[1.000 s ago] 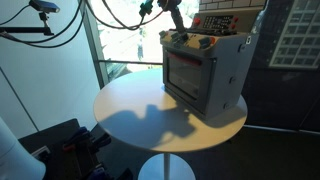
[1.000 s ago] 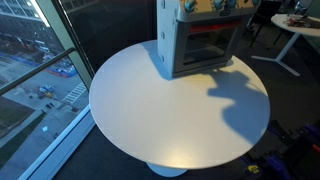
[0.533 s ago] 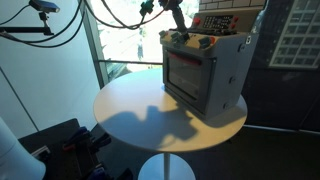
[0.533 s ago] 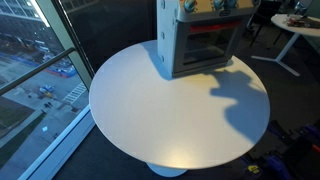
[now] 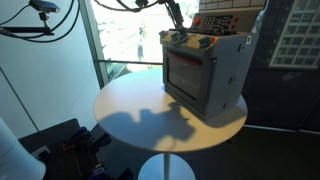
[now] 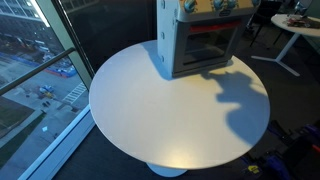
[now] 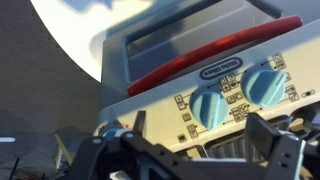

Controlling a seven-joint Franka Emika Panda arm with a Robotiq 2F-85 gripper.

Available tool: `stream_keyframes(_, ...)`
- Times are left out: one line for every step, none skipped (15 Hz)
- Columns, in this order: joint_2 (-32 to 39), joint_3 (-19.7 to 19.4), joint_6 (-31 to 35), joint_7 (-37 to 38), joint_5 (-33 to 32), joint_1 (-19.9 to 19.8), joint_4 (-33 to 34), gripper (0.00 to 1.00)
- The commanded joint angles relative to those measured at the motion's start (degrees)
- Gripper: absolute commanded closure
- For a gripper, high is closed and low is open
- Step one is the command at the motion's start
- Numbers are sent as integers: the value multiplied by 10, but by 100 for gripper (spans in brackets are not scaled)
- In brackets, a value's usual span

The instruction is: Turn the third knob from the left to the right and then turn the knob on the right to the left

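My claw [image 7: 200, 138] has lifted off the toy oven [image 5: 205, 72], jaws apart and empty, a blue knob [image 7: 210, 108] at twelve o'clock: one turn looks done.

In an exterior view, looking down across table [image 5: 125, 105] to oven [image 5: 205, 70]; in an exterior view, steeply above that table [image 6: 150, 100]; wrist view hugs knobs [image 7: 210, 108], perhaps inverted.
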Motion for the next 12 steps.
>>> stream_keyframes(-27, 1, -56, -65, 9, -3, 7, 0)
stream_keyframes(-31, 0, -73, -83, 12, -3, 10, 0)
stream_keyframes(-35, 0, -84, -96, 7, -5, 12, 0)
stream_keyframes(-39, -1, -97, -115, 10, -4, 15, 0)
stream_keyframes(-43, -4, -112, -139, 14, -3, 18, 0)
stream_keyframes(-46, -6, -127, -162, 16, -1, 22, 0)
stream_keyframes(-49, -8, -138, -184, 18, 0, 25, 0)
stream_keyframes(-52, -10, -147, -203, 15, 0, 27, 0)
stream_keyframes(-54, -12, -156, -224, 20, 1, 29, 0)
stream_keyframes(-56, -15, -164, -244, 22, 2, 31, 0)
stream_keyframes(-58, -17, -170, -262, 25, 3, 32, 0)
stream_keyframes(-60, -19, -176, -278, 26, 3, 34, 0)
